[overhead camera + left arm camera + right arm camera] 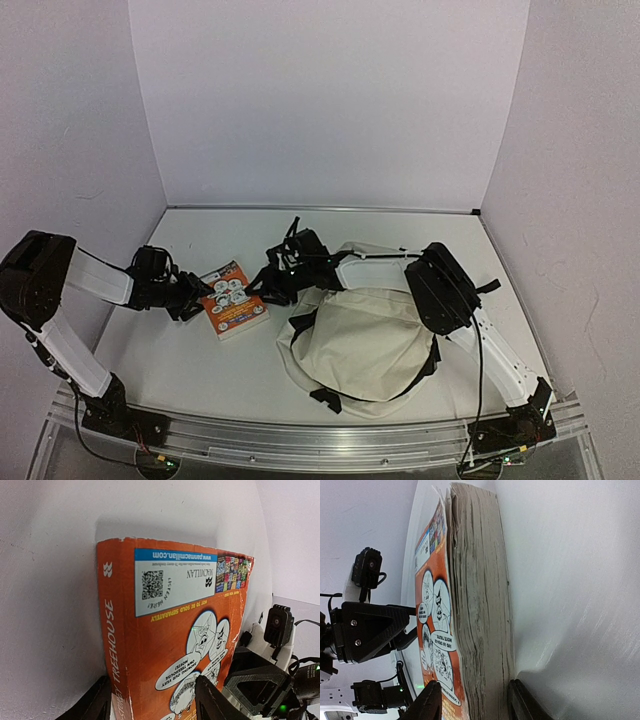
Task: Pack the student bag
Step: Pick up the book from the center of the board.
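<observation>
White tabletop (190, 365), lilac walls (330, 100), student bag (355, 345)

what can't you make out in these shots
student bag opening: top view, right arm covers it
book title: left wrist view, bottom edge cuts it off
book cover print: top view, too small
book front cover: every view, it lies face down
</observation>
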Tool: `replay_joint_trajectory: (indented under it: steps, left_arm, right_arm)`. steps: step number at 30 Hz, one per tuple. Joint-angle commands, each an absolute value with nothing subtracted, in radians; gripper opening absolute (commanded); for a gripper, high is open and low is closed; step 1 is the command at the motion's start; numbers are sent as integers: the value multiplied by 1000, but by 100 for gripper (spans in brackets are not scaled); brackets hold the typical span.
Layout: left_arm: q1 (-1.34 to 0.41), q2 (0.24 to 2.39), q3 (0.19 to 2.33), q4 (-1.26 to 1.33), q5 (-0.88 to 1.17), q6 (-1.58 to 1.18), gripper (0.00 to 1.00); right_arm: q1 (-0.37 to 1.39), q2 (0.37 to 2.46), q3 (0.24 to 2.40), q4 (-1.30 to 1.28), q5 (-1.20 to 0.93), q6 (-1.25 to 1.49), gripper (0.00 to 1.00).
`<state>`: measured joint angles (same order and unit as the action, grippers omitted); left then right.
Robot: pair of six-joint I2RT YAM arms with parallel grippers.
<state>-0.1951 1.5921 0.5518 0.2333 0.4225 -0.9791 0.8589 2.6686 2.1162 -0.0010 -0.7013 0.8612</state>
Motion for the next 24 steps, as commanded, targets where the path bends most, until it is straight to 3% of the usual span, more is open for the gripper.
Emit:
replay_joint_trajectory:
  steps: [1,10,11,15,19,22,24]
  left_arm:
    - [-246,1630,529,249,568,-1017,56]
    - [-256,1646,552,261,579,-1014,56]
    - [-257,1627,555,235,568,-1006,56]
    - [-256,1576,564,146,518,-972,58]
    - [-253,1490,571,51,453,-937,69]
    - [-244,1349,590,-79,384,-903,85]
    - [-235,1256,616,-164,364,-876,88]
  right_arm:
    - [938,2711,2117,182,-816,913,44]
    - [947,2717,2124,193,-846,913,43]
    - [947,2704,2109,196,-822,914,31]
    - [945,2643,2076,210,-773,906,15]
    - [941,2561,2037,217,-730,870,0]
    - [927,2465,2005,221,-708,812,0]
    - [916,2412,1999,221,-711,779,0]
